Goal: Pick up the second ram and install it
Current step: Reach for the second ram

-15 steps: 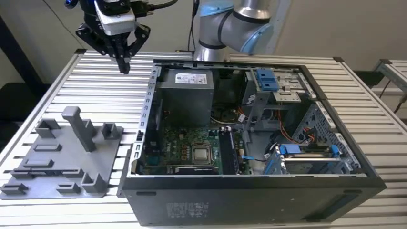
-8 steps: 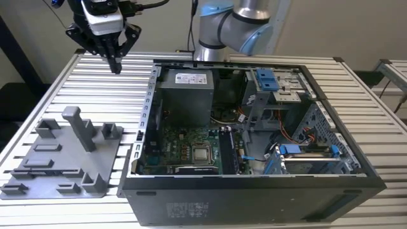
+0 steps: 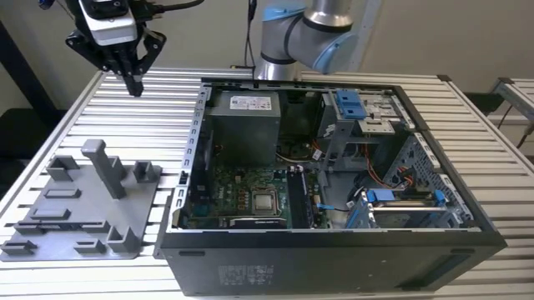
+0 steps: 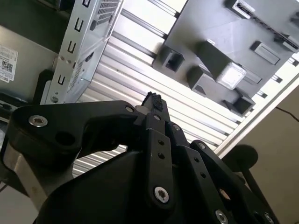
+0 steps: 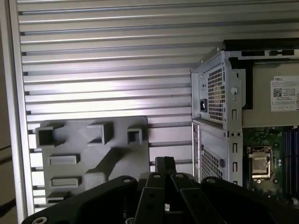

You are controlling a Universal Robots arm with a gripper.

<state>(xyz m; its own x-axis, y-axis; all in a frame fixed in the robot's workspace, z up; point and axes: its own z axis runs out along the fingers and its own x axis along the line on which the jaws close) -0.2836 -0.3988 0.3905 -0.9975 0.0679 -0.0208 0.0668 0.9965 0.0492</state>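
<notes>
A wide table [image 3: 104,115] of shiny slats. On it an open computer case [image 3: 334,262] and, toward the exterior view's left, a grey tray [image 3: 84,219]. High over the table beyond the tray, the gripper [image 3: 134,87], pinched tight, nothing seen between. Inside the case, a silver chip [image 3: 265,201] with dark strips [image 3: 299,197] beside. Place of the second ram: cannot tell, maybe among those strips. Danger: diving blind and bumping the case wall or grabbing the wrong piece.
</notes>
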